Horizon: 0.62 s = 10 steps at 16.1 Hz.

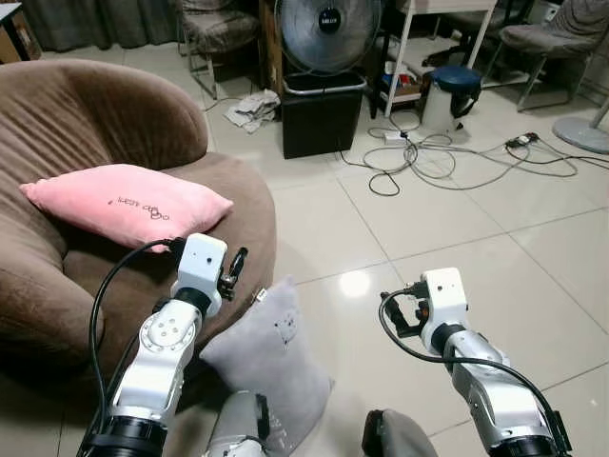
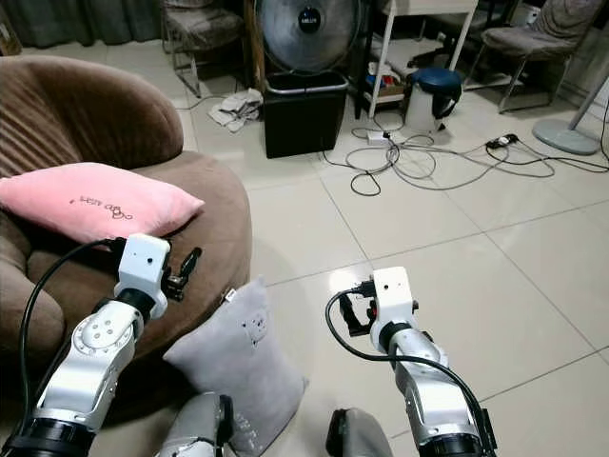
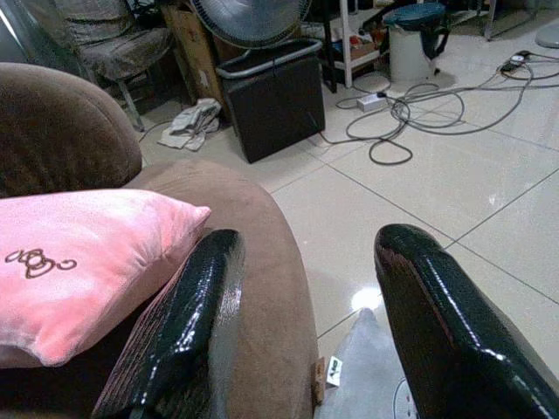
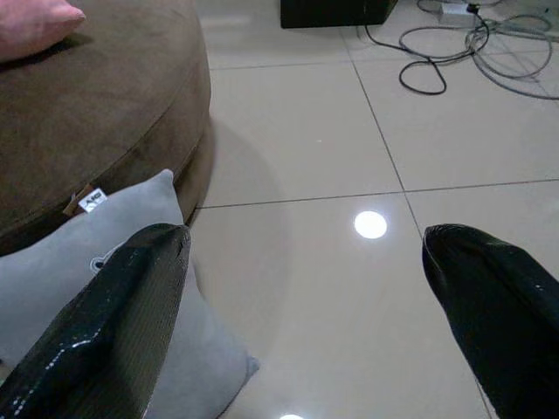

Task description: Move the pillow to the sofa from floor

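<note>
Closest to the head camera, at six o'clock, stand the robot's two silver arms, raised over the tiled floor (image 1: 447, 219). Between them, leaning against the front of the brown sofa (image 1: 238, 205), sits the grey pillow (image 1: 271, 357), its lower edge on the floor and a small white tag at its upper corner. At about seven o'clock the left claw (image 3: 306, 332) is held just above the sofa's rim and the pillow's top corner; in the left wrist view its two black fingers (image 3: 183, 323) are spread wide with nothing between them. At about five o'clock the right claw (image 4: 314, 323) hovers over bare tile beside the pillow, and its fingers (image 4: 113, 323) are likewise spread apart and hold nothing, one of them showing in front of the grey fabric. At nine o'clock a pink pillow (image 1: 128, 202) with dark script lies on the sofa seat. Toward twelve o'clock, well apart from the arms, a black bin (image 1: 322, 112) stands under a round fan (image 1: 328, 29), with a crumpled cloth (image 1: 252, 109) to its eleven o'clock side. Loose cables (image 1: 428, 157) coil on the tile at one o'clock, near a white bin with a blue lid (image 1: 447, 95).
</note>
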Available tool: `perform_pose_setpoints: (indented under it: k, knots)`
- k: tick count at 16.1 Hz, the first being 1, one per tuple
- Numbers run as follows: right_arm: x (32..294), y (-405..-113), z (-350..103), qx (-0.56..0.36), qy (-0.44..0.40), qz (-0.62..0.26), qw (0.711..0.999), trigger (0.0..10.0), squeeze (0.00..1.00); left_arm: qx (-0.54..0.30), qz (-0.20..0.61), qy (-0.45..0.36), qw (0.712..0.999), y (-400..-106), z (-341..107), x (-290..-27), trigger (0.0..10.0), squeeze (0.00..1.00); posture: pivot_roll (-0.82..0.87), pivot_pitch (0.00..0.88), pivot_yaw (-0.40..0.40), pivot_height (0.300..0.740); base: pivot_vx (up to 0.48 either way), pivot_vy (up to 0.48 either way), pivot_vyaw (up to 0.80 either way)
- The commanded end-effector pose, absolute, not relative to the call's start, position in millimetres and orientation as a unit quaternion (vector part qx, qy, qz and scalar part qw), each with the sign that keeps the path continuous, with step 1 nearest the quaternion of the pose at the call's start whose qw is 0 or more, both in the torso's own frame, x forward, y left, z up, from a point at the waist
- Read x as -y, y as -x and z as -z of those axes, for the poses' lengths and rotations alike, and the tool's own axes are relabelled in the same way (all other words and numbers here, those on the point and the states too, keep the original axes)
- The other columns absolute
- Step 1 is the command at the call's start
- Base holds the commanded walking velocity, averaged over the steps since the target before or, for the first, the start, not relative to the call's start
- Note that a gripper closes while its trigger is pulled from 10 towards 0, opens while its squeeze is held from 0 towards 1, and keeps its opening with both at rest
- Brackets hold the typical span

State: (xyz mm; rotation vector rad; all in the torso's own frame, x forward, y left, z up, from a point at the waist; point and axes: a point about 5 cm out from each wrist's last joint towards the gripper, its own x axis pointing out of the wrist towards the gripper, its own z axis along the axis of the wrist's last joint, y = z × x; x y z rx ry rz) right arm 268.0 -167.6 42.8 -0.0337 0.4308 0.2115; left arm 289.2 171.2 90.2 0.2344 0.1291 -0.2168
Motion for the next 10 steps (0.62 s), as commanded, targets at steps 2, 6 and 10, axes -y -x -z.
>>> perform_pose_setpoints:
  k: [2,6,10]
  knots:
    - [167.9,-268.6,-43.6,-0.215,0.018,-0.106,0.971,10.0,0.0,-0.063,0.118,-0.121,0.984,-291.1,-92.0,-167.1,10.0,0.0,0.05,0.0,-0.001,0.592,0.0,0.0,0.0]
    - [169.0,-267.9,-43.2,-0.216,0.02,-0.101,0.971,10.0,0.0,-0.064,0.119,-0.122,0.983,-289.9,-90.9,-167.3,10.0,0.0,0.05,0.0,-0.003,0.582,0.0,0.0,0.0]
    - [170.8,-266.5,-41.3,-0.219,0.021,-0.097,0.971,10.0,0.0,-0.066,0.124,-0.121,0.983,-289.5,-89.1,-164.3,10.0,0.0,0.04,0.0,0.003,0.582,0.0,0.0,0.0]
